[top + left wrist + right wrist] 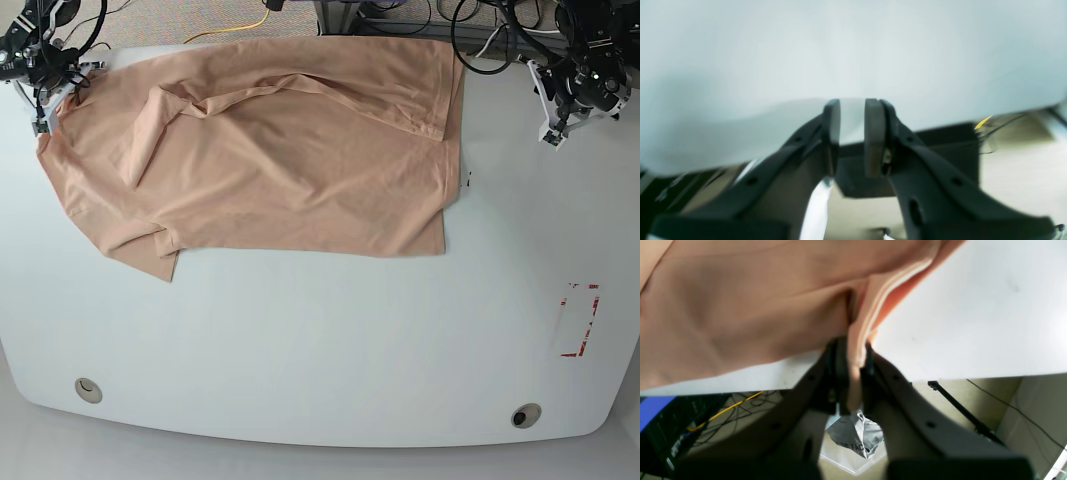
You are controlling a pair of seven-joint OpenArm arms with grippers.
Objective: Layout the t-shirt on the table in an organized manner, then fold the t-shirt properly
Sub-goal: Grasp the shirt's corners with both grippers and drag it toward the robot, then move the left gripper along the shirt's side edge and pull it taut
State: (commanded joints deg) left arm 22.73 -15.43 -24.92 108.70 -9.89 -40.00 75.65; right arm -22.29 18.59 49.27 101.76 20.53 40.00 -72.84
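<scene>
Where the right jaws meet: the right gripper [855,356] pinches a bunched bit of the t-shirt [773,306], and some cloth pokes down between its two dark fingers [820,373].
Left jaws: the left gripper [852,133] has its two fingers a little way apart, with a gap between them and no cloth in it.
Cloth by the right jaws: a folded edge runs up from the pinch, and a brighter orange strip peeks out beside it.
T-shirt: peach-pink and wrinkly, it lies on the far part of the table [320,350], from the right gripper across past the middle.
Top of the shirt: a long flap is folded over, and its edge goes up and down like a wavy line.
Shirt corners: one pointy corner sticks out toward the near side, below the right gripper in the base view; another is at the other end of the near edge.
Left gripper's place: it is over the far part of the table, apart from the shirt.
Table: white and smooth, with round corners, two round holes [88,390] near the close edge, and red tape marks [582,320] on the left arm's side.
Under the far edge: a silvery bag [857,433] sits in a clear bin [853,463].
</scene>
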